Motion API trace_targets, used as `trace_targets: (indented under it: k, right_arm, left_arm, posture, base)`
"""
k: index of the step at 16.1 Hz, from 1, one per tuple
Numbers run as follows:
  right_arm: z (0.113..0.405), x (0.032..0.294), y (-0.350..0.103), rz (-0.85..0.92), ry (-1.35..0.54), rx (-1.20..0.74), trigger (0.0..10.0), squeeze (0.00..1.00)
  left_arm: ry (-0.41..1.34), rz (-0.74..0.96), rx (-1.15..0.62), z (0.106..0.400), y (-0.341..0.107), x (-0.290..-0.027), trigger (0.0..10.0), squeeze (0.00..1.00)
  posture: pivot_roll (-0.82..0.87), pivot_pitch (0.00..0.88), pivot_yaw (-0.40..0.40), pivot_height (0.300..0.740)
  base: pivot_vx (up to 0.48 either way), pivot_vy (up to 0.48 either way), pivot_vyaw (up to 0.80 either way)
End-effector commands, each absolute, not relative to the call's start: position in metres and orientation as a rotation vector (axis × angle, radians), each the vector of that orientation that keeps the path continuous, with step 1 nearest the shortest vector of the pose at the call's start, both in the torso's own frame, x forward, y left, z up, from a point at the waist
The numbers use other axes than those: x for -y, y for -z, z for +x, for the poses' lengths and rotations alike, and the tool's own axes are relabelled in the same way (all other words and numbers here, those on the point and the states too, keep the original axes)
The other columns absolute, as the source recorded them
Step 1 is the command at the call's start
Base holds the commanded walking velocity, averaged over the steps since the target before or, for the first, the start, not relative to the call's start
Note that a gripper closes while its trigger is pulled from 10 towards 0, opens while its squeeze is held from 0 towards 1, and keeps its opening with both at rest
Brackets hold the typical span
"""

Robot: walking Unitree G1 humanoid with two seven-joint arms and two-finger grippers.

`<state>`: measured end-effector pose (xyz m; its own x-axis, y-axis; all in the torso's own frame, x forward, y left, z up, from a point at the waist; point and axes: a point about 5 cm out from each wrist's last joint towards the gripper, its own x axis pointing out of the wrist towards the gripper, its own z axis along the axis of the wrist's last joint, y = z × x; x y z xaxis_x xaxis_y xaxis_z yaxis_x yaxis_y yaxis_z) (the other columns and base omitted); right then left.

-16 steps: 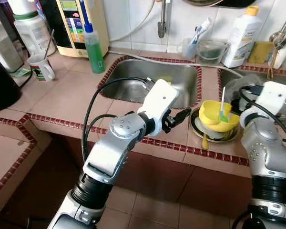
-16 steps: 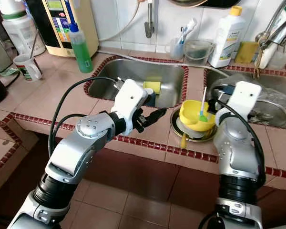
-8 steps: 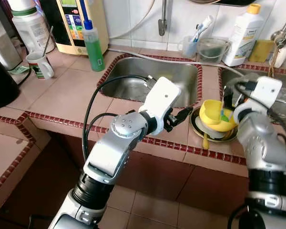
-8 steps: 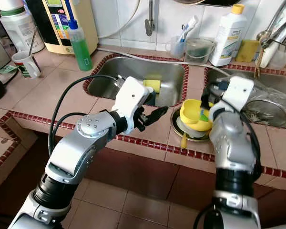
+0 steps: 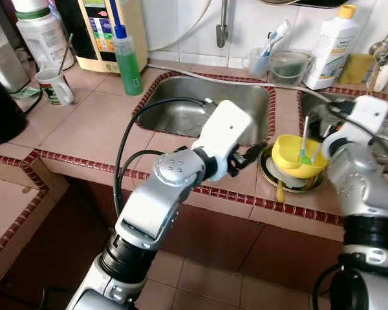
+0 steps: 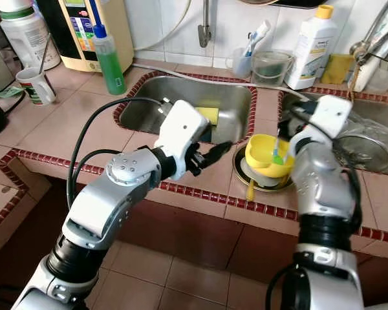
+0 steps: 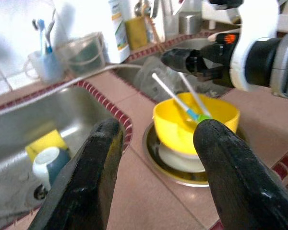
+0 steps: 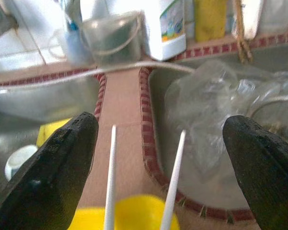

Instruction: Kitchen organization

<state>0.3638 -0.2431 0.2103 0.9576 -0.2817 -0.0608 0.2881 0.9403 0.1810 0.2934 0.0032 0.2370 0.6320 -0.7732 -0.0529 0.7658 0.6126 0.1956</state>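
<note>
A yellow bowl (image 5: 299, 157) sits on a stack of plates (image 5: 291, 181) on the tiled counter (image 5: 97, 129) between the 2 steel sinks (image 5: 207, 110), with 2 white-handled utensils (image 7: 182, 103) standing in it. The left gripper (image 7: 156, 153) hovers over the counter just beside the bowl, fingers spread wide and empty. The right gripper (image 8: 161, 158) hangs just above the bowl, jaws wide apart on either side of both handles, gripping nothing. A yellow sponge (image 6: 208, 115) and a cup (image 7: 47, 160) lie in the left sink.
</note>
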Motion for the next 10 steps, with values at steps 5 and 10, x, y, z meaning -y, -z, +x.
trace_targets:
  k: [5,10]
  right_arm:
    - [0.353,0.253,-0.202,0.244,0.339,-0.041,9.2,0.0]
    - [0.342,0.262,-0.187,0.281,0.402,-0.061,7.6,0.0]
  left_arm:
    - [0.929,0.225,0.037,0.286,-0.237,0.001,10.0,0.0]
    - [0.948,0.236,0.017,0.282,-0.235,0.002,10.0,0.0]
  posture:
    - [-0.12,0.106,0.032,0.74]
    - [-0.12,0.125,0.051,0.74]
  base:
    - [0.0,0.0,0.0]
    - [0.0,0.0,0.0]
